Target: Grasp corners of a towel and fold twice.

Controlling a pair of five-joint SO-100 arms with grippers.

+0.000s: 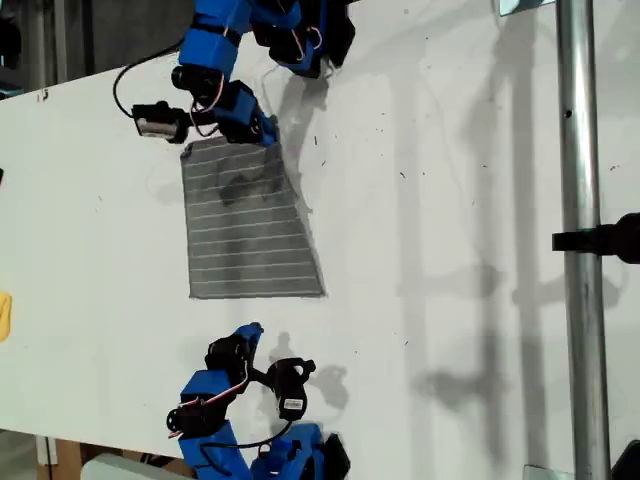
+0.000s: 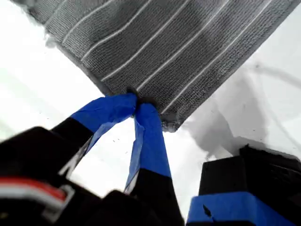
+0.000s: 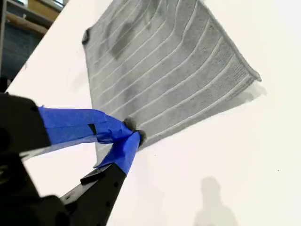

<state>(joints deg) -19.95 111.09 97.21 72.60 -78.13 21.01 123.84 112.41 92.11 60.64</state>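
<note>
the towel lies on the white bench, between the two arms, with one corner held up. in the exterior view it is in the left half, well away from the bench edges. its stripes run across, parallel to the edge that faces each arm.

my first gripper stands at the far side of the towel, at the upper right corner in the exterior view. in the first wrist view its blue fingers are pressed together, and the tips pinch the hem of the towel just beside that corner. the cloth is narrower on this side than on the other.

my second gripper is on the opposite side. its jaws are closed on each other with nothing between them. in the exterior view it is near the towel edge but apart from it. in the second wrist view, one near corner seems to stand a little off the bench, with a shadow under it.
</note>
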